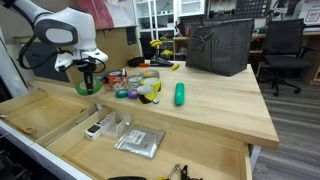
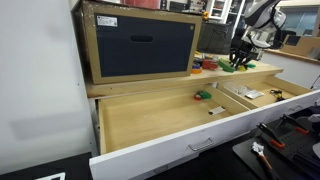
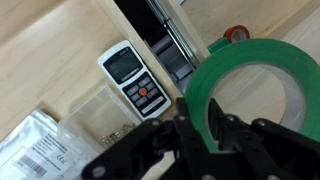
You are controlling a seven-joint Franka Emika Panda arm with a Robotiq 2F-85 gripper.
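From where I stand, the gripper [image 1: 89, 79] hangs at the near edge of the wooden table [image 1: 215, 105], its black fingers [image 3: 186, 128] closed on the wall of a green tape roll [image 1: 88, 90]. In the wrist view one finger sits inside the ring and the other outside, so the green tape roll [image 3: 256, 82] is pinched and held clear of the wood. It hangs roughly over the line where the tabletop ends and the open drawer [image 1: 195, 150] begins. Straight below, in the drawer, lies a white handheld meter [image 3: 131, 78] with a small screen and a red button, and beside it a clear plastic box [image 1: 121, 126] and a flat bag [image 3: 40, 150] with a printed label. On the table, just beside the held roll, there is a loose cluster of other tape rolls [image 1: 147, 90] (a red roll [image 3: 235, 33] shows in another open drawer in the wrist view), and a little further along a green bottle [image 1: 180, 93] lies on its side. A dark tote bag [image 1: 218, 45] stands well back on the table. In an exterior view the gripper [image 2: 240, 58] shows small and far off beyond a large box [image 2: 140, 45], and I can just make out the roll there.
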